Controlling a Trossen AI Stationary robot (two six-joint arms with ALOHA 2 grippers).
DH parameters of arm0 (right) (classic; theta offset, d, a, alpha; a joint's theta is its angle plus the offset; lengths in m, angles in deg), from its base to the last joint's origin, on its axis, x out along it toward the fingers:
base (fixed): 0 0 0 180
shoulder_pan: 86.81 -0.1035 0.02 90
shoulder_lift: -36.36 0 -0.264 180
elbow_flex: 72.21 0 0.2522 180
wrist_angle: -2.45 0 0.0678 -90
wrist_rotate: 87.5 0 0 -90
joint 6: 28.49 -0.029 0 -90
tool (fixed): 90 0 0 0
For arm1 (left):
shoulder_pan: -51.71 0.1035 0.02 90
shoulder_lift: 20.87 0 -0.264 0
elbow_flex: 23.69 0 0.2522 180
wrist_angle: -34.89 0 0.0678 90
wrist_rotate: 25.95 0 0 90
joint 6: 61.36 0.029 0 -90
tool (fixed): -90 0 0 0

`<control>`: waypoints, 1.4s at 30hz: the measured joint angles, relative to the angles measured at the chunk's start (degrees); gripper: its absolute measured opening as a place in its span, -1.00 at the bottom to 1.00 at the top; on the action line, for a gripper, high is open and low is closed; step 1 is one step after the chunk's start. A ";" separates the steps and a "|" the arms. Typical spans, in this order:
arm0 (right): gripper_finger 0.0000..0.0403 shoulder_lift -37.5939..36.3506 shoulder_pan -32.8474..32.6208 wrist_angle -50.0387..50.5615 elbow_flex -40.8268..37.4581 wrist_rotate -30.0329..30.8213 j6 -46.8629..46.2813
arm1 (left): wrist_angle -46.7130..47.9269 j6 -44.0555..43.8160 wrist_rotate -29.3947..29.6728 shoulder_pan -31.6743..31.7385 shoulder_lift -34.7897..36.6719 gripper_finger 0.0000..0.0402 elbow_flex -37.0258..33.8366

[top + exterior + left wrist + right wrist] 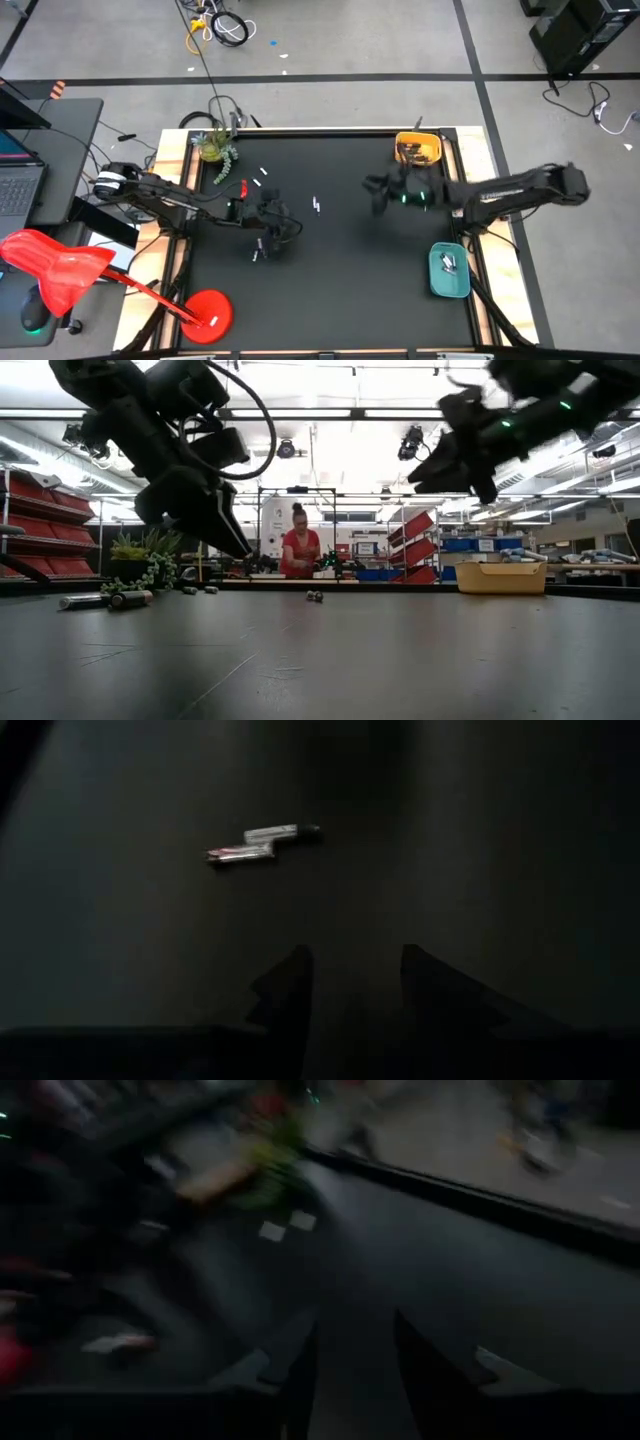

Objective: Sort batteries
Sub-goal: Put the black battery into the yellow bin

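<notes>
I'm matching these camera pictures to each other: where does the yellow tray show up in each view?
High view: yellow rectangular tray at the table's far right corner.
Low view: the same tray sits right of centre on the table's far edge.
Left wrist view: not in it.
Right wrist view: cannot tell.
Shared landmark: small green potted plant.

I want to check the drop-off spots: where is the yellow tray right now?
In the high view the yellow rectangular tray sits at the black table's far right corner, just beyond the right gripper; the teal tray lies nearer along the same right edge.
</notes>
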 joint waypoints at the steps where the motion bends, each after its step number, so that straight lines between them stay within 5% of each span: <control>1: -0.31 1.32 -3.02 -7.76 -3.14 2.02 -0.87 | -0.23 -0.02 -0.26 0.06 -0.01 -0.21 0.00; 5: -0.32 10.42 -13.27 -32.32 -11.51 14.12 -2.92 | -3.89 1.00 -0.26 0.59 -0.01 -0.21 0.02; 11: -0.33 21.67 -20.10 -38.22 -9.14 23.20 -2.97 | -1.49 -0.86 -5.75 1.78 -0.14 -0.21 1.52; 16: -0.33 26.76 -20.85 -38.18 -3.97 23.39 3.26 | 17.54 -8.88 -7.16 -1.40 -0.16 -0.21 8.36; 24: -0.33 28.46 -17.30 -38.62 0.54 22.31 16.18 | 40.90 -24.49 -6.99 -15.17 -0.14 -0.21 15.92; 33: -0.34 25.85 -12.34 -42.82 0.74 15.28 24.86 | 38.02 -43.13 1.73 -19.66 -0.16 -0.18 9.64; 42: -0.37 25.82 -7.32 -43.72 0.74 9.09 24.57 | 30.95 -47.71 1.67 -16.44 -0.60 -0.08 6.67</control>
